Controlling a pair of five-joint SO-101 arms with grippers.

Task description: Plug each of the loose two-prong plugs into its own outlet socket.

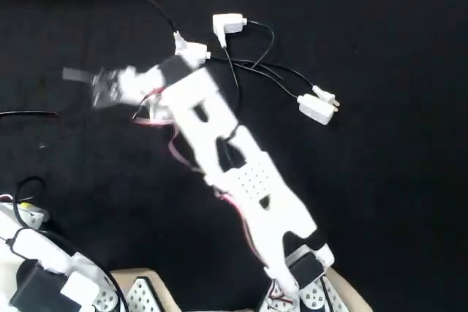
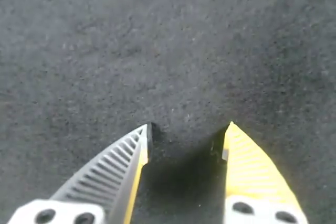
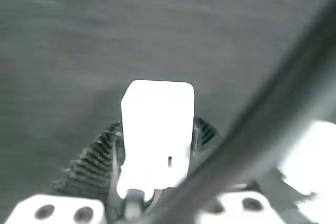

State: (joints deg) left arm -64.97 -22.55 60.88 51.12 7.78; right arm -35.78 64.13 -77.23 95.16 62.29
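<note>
Right gripper [image 3: 157, 132] clamped on white plug [image 3: 157, 106], lower centre of right wrist view. Plug likely light, rigid, slick plastic, and cable may tug; hold flat sides. Left gripper [image 2: 185, 136] apart, empty.

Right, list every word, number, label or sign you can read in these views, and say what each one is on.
No readable text anywhere.
White block held in the right hand: one small dark mark, not a legible character.
White adapter on the black cloth: too small to show any print.
White socket piece: too small to show any print.
</note>
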